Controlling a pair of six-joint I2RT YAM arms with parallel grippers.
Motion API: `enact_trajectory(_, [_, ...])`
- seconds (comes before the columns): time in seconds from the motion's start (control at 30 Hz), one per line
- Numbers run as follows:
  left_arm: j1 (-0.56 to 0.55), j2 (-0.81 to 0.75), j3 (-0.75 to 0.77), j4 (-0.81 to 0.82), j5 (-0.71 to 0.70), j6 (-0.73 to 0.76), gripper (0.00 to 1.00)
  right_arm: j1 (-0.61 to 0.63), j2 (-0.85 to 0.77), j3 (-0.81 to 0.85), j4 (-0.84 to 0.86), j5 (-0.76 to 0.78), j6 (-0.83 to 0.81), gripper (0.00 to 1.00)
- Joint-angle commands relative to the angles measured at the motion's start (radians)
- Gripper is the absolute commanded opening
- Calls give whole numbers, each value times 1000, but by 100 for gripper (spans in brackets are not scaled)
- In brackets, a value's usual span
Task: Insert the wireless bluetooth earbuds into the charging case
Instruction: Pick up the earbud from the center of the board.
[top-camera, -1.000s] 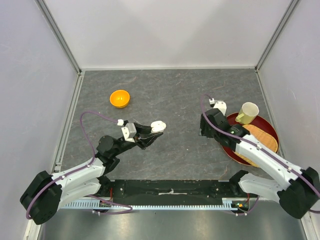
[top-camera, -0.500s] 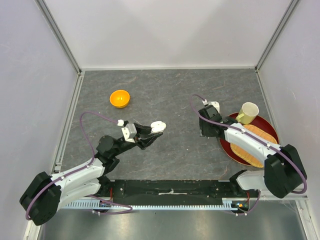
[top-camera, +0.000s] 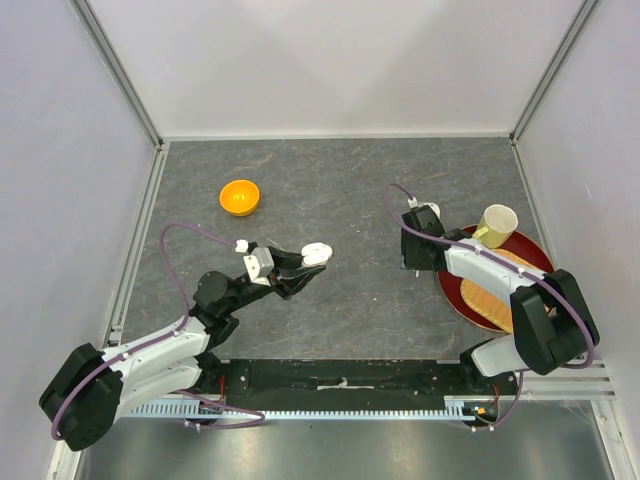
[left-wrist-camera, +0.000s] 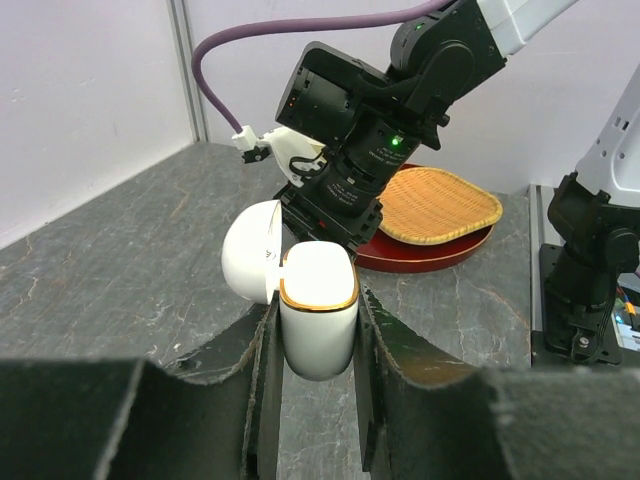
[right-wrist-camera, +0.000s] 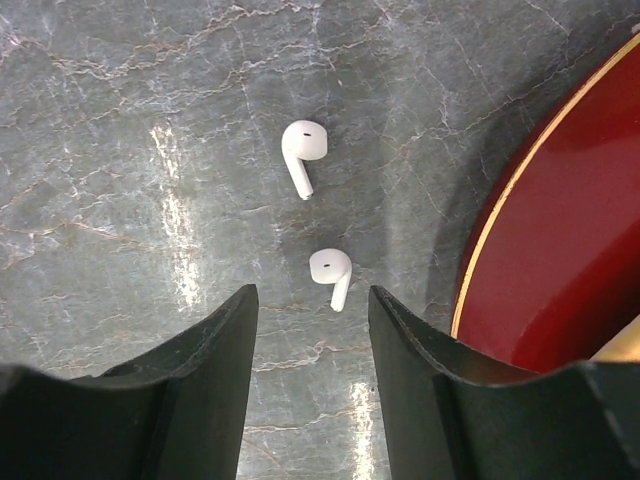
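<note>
A white charging case (left-wrist-camera: 318, 318) with a gold rim stands upright between my left gripper (left-wrist-camera: 315, 300) fingers, its lid (left-wrist-camera: 249, 262) swung open to the left. In the top view that left gripper (top-camera: 312, 256) holds the case (top-camera: 317, 253) above the table's middle. Two small white earbuds lie on the grey table in the right wrist view, one (right-wrist-camera: 303, 150) farther off, one (right-wrist-camera: 332, 271) just ahead of my right gripper (right-wrist-camera: 312, 295). Its jaws stand open with nothing between them. In the top view the right gripper (top-camera: 409, 262) points down beside the tray and hides the earbuds.
A red tray (top-camera: 449, 287) with a woven mat (top-camera: 512, 274) and a cream cup (top-camera: 497, 224) sits at the right; its rim (right-wrist-camera: 500, 210) is close to the earbuds. An orange bowl (top-camera: 240, 196) stands at the back left. Walls enclose the table.
My right arm has folded in and come down over the spot beside the tray, and its jaws have narrowed somewhat. The left arm and the case have not moved.
</note>
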Motion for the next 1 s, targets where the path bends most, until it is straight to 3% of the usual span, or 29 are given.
enact_trajectory(0.0, [-2, -3, -5, 35, -30, 51, 2, -12, 3, -10, 57, 11, 0, 54])
enact_trajectory(0.97, [-1, -4, -7, 22, -41, 60, 2, -63, 106, -41, 119, -38, -14, 42])
